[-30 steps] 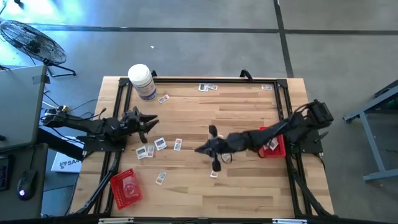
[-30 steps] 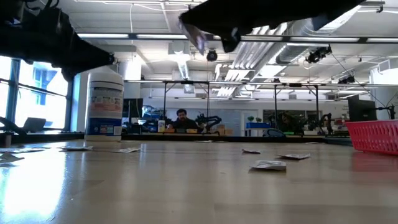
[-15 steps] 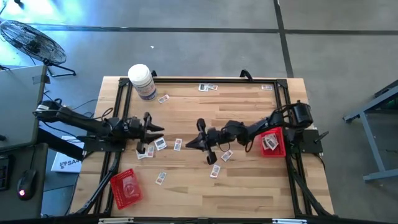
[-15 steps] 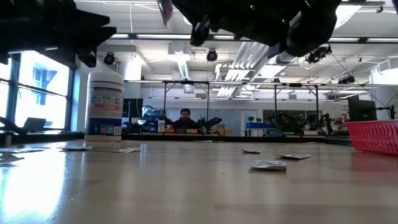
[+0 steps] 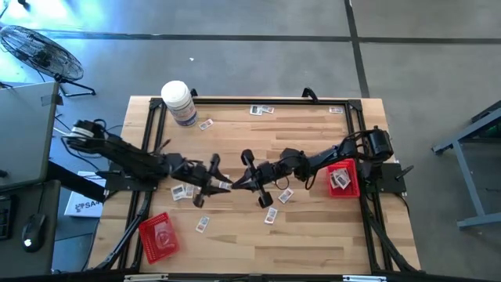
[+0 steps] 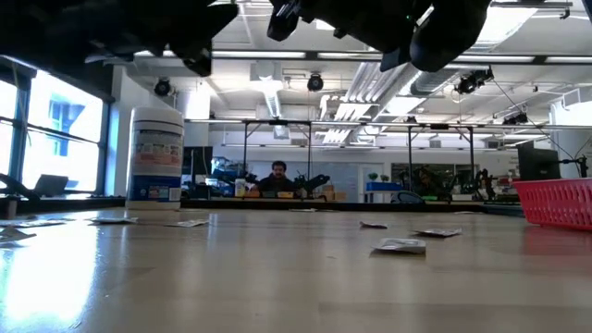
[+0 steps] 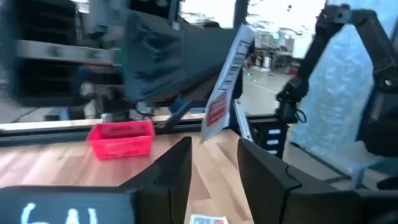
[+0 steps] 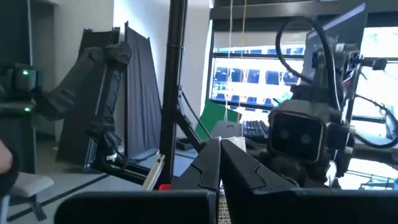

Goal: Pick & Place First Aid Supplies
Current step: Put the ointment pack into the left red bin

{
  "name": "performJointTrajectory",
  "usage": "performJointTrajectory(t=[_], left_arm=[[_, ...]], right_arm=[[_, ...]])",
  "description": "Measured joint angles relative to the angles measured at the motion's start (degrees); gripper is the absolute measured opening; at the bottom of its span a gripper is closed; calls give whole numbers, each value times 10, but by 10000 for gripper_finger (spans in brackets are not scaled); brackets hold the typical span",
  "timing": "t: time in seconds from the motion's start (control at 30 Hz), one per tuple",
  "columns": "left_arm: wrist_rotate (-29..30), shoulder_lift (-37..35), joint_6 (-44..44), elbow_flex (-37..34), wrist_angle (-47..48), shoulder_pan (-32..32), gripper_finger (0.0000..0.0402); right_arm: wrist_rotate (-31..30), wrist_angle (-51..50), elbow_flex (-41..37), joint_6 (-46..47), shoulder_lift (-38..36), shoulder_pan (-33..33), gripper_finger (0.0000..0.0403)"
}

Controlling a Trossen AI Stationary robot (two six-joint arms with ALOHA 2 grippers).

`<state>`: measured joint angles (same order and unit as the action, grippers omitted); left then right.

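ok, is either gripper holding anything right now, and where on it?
The right gripper is shut on one edge of a white, red-printed packet. The left gripper is open just short of it, holding nothing.

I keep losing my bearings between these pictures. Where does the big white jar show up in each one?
High view: the white jar stands at the table's far left corner.
Low view: it stands upright on the left, toward the far edge.
Left wrist view: I cannot make it out.
Right wrist view: not in it.
Shared landmark: the red tray on the table's right side, which sits at the right edge of the low view.
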<state>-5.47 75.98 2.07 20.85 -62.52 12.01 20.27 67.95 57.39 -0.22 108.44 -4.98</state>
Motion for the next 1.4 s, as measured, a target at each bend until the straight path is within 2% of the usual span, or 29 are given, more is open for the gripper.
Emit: performJointTrajectory(t=[0.13, 0.27, 0.4, 0.5, 0.63, 0.8, 0.93, 1.07, 1.13, 1.2, 1.27, 1.4], left_arm=[[0, 29, -8, 43, 28, 0, 132], [13, 31, -17, 52, 44, 0, 132], [-40, 31, -27, 52, 21, 0, 132], [-56, 31, -28, 52, 22, 0, 126], [-56, 31, -18, 52, 19, 0, 93], [-53, 31, -1, 52, 26, 0, 11], [-55, 31, 13, 52, 43, 0, 13], [-43, 26, 28, 52, 74, 0, 4], [-31, 12, 39, 57, 114, 0, 3], [-13, -16, 51, 68, 192, 0, 2], [4, -51, 77, 91, 301, 0, 2], [21, -127, 172, 169, 582, 15, 1]], right_arm=[[29, -1, 0, 8, 0, 1, 1], [40, -4, 0, 17, 0, 0, 2], [33, -11, 0, 14, 0, -3, 1], [30, -14, 0, 14, 0, -3, 2], [14, -18, 0, 0, 0, -3, 1], [-8, -23, 0, -18, 0, -3, 7], [0, -25, -1, -35, 0, -4, 27], [2, -25, -1, -51, -14, -12, 70], [3, -26, -1, -57, -26, -19, 96], [-3, -34, -1, -58, -40, -26, 121], [-5, -55, -1, -58, -52, -33, 141], [-5, -123, -1, -52, -63, -47, 166]])
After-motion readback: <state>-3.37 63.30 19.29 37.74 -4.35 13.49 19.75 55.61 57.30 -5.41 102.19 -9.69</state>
